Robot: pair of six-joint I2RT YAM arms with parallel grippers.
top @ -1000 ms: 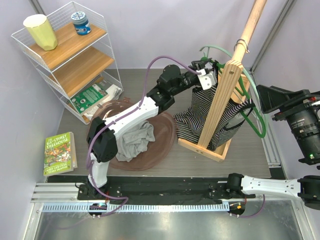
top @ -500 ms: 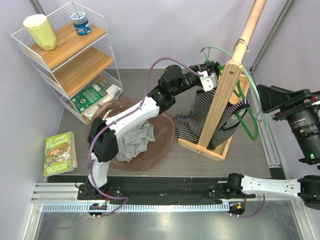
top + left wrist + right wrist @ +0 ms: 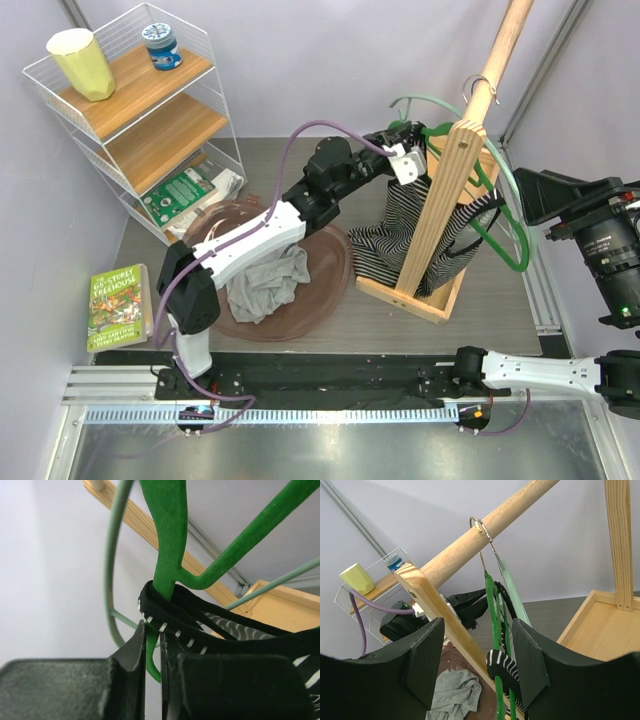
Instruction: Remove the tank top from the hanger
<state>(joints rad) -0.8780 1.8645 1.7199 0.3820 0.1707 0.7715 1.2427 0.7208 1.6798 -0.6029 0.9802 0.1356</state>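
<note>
Tank top (image 3: 392, 240), striped, on slim green hanger (image 3: 170, 530)

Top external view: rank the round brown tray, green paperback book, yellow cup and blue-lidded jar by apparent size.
1. Round brown tray
2. Green paperback book
3. Yellow cup
4. Blue-lidded jar

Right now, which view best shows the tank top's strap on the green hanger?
Left wrist: the strap wraps the green hanger close-up, at the left gripper. Top external shows mainly the top's striped body; right wrist glimpses only a striped fold.
</note>
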